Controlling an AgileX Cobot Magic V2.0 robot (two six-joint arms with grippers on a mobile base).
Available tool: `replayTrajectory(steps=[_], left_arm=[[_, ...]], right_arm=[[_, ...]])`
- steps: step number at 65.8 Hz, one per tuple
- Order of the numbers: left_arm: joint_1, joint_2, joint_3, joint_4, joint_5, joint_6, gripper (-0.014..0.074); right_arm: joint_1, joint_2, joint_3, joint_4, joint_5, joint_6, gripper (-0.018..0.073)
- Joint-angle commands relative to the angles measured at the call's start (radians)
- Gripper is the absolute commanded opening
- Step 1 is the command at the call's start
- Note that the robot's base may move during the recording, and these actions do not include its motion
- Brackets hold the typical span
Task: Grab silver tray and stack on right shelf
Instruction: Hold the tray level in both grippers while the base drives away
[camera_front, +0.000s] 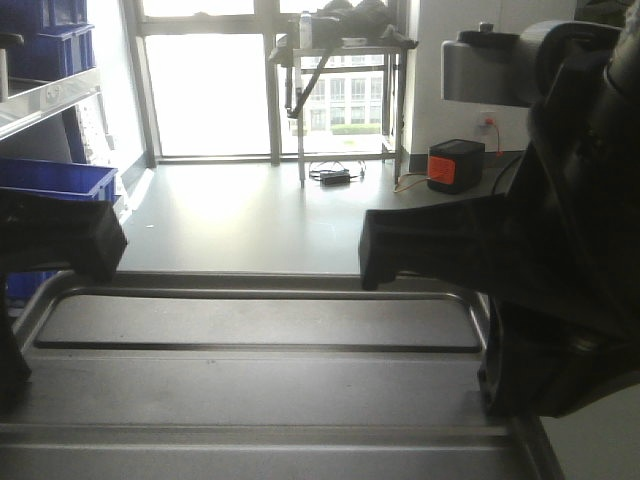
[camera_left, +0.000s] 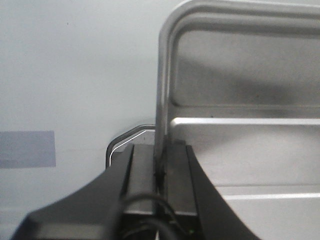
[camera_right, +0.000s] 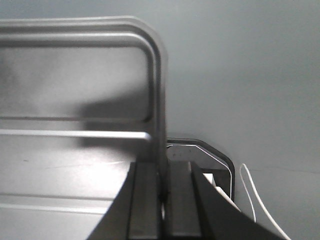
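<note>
Above floor (camera_front: 250, 220), silver tray (camera_front: 260, 390) held: left jaws clenched on one rim, right jaws on opposite rim. Grab looks done; right shelf unseen, stacking remains.

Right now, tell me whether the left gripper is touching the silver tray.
Touching. The left wrist view shows the left gripper clamping the silver tray, one finger against each side of its rim.
</note>
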Motion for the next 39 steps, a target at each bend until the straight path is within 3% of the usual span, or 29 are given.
replayTrajectory(steps=[1, 39], left_arm=[[-0.004, -0.016, -0.025, 0.032, 0.029, 0.001, -0.0092], [-0.004, -0.016, -0.025, 0.032, 0.029, 0.001, -0.0092]], right_arm=[[-0.002, -0.024, -0.017, -0.048, 0.022, -0.001, 0.0067], [-0.002, -0.024, -0.017, -0.048, 0.023, -0.001, 0.0067]])
